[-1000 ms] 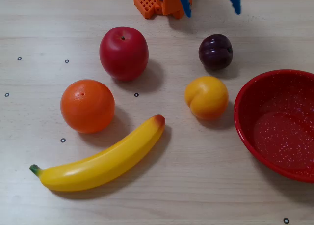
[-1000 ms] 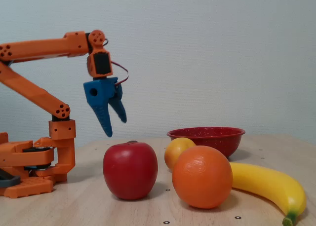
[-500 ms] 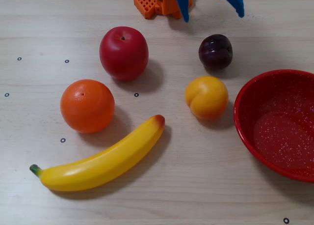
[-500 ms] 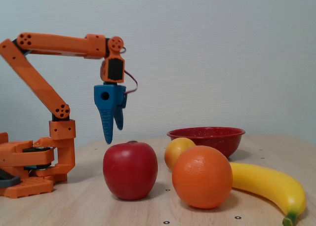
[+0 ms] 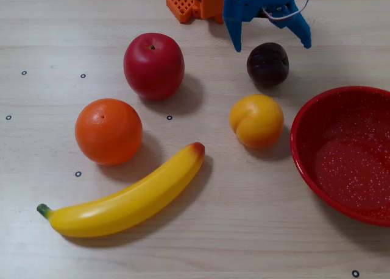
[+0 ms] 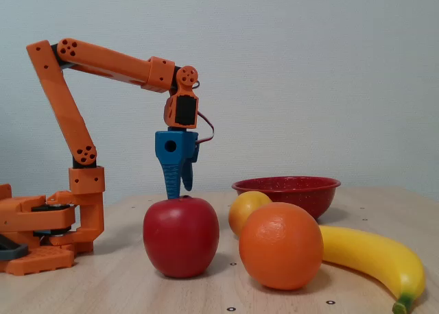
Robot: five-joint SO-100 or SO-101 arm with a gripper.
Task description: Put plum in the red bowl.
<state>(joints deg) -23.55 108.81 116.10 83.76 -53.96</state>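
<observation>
The dark purple plum (image 5: 267, 64) lies on the table near the back, right of centre in the overhead view. My blue gripper (image 5: 272, 46) hangs open over it, one finger at the plum's left and the other at its right, both a little behind it. In the fixed view the gripper (image 6: 177, 189) points straight down behind the red apple (image 6: 181, 236), which hides the plum. The red bowl (image 5: 306, 158) stands at the right edge, empty, and the bowl (image 6: 287, 190) shows behind the other fruit in the fixed view.
A red apple (image 5: 153, 66) lies left of the plum. A yellow-orange peach (image 5: 256, 120) sits just in front of the plum, left of the bowl. An orange (image 5: 108, 131) and a banana (image 5: 128, 200) lie front left. The orange arm base (image 6: 41, 235) stands at the back.
The arm has reached forward and lowered; the gripper has come down a little to straddle the plum, still open. The fruit and bowl have not moved.
</observation>
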